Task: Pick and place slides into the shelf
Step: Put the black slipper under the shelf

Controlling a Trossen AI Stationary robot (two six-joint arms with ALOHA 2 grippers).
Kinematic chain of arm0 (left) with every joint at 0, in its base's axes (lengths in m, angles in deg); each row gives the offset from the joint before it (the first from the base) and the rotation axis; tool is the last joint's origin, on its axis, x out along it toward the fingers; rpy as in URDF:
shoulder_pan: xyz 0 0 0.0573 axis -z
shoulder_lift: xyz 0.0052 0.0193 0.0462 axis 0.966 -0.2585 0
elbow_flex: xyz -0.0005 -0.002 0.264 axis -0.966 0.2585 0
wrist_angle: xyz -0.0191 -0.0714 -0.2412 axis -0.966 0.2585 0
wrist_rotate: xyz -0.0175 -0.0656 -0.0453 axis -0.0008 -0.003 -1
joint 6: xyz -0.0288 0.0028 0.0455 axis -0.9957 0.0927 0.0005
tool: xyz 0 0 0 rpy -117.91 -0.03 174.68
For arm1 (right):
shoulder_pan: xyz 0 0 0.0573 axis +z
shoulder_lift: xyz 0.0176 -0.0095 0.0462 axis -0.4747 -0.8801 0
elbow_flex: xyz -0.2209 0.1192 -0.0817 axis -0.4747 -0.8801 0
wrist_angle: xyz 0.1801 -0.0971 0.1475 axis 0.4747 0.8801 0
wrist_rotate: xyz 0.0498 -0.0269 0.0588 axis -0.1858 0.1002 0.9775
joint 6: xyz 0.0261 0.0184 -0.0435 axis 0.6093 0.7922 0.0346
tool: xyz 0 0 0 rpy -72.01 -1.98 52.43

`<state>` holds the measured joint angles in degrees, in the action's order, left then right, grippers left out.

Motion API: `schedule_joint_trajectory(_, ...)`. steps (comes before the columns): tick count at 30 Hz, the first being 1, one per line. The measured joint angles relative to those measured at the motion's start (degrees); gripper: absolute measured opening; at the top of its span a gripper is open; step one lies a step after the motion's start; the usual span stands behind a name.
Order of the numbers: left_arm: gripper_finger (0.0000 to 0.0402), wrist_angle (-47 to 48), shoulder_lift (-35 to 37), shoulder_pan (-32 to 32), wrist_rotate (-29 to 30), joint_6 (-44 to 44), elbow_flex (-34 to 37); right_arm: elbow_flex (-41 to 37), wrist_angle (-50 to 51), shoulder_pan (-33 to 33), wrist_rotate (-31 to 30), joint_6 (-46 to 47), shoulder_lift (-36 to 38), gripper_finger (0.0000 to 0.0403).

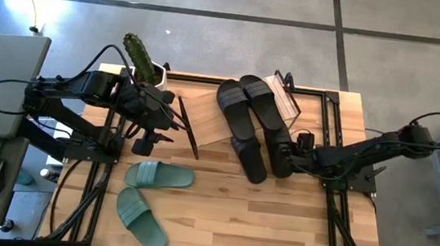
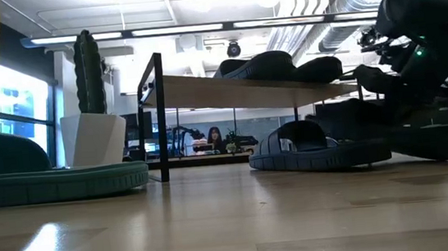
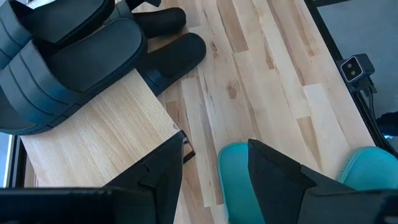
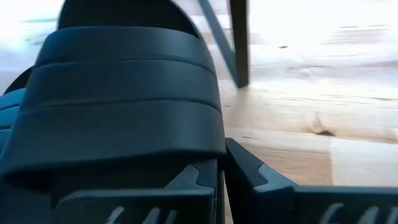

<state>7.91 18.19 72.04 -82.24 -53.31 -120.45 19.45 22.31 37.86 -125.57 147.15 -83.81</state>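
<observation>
The shelf (image 1: 204,117) stands at the table's far middle, with two black slides (image 1: 247,101) on its top board. Another black slide (image 1: 249,155) lies on the table at its near side. My right gripper (image 1: 283,158) is shut on a fourth black slide (image 1: 279,150) beside it. Two sage green slides (image 1: 159,174) (image 1: 140,217) lie flat at the near left. My left gripper (image 1: 160,133) hovers open at the shelf's left end. In the left wrist view, a green slide (image 3: 233,171) shows below its gap (image 3: 214,155). My right gripper holds the black slide at the side of its broad strap (image 4: 211,140), where the strap's edge runs down between the two fingers. One finger (image 4: 193,180) seems to be under the strap and the other outside. The fingers come at a slant from the table's right. The slide sits tilted (image 2: 410,128), its low end near the table.
A white pot with a cactus (image 1: 148,66) stands at the shelf's far left corner. The black frame rails (image 1: 335,201) run along the table's right and left sides. Bare wood (image 1: 258,225) lies at the near middle and right.
</observation>
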Motion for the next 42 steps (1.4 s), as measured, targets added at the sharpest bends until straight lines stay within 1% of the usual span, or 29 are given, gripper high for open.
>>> schedule_joint_trajectory(3, 0.0166, 0.0, 0.0, 0.0, 0.0, 0.0, 0.0, 0.0, -2.7, -1.9, 0.7, -3.8, 0.0, 0.0)
schedule_joint_trajectory(9, 0.0166, -0.2, 0.0, 0.0, 0.0, 0.0, 0.0, 0.0, -3.9, -5.3, 0.4, -4.1, 0.0, 0.0)
schedule_joint_trajectory(18, 0.0166, -0.2, 0.0, 0.0, 0.0, 0.0, 0.0, 0.0, -9.6, -9.5, 3.2, -11.3, 0.0, 0.0)
schedule_joint_trajectory(29, 0.0166, 0.3, 0.0, 0.0, 0.0, 0.0, 0.0, 0.0, -11.1, -11.4, 4.1, -14.0, 0.0, 0.0003)
schedule_joint_trajectory(32, 0.0166, 0.3, 0.0, 0.0, 0.0, 0.0, 0.0, 0.0, -11.1, -11.4, 4.1, -14.1, 0.0, 0.0023)
schedule_joint_trajectory(38, 0.0166, 0.3, 0.0, 0.0, 0.0, 0.0, 0.0, 0.0, -11.1, -11.4, 4.1, -13.7, 0.0, 0.0086)
schedule_joint_trajectory(42, 0.0166, 0.4, 0.0, 0.0, 0.0, 0.0, 0.0, 0.0, -11.0, -11.4, 5.6, -13.7, 0.0, 0.0113)
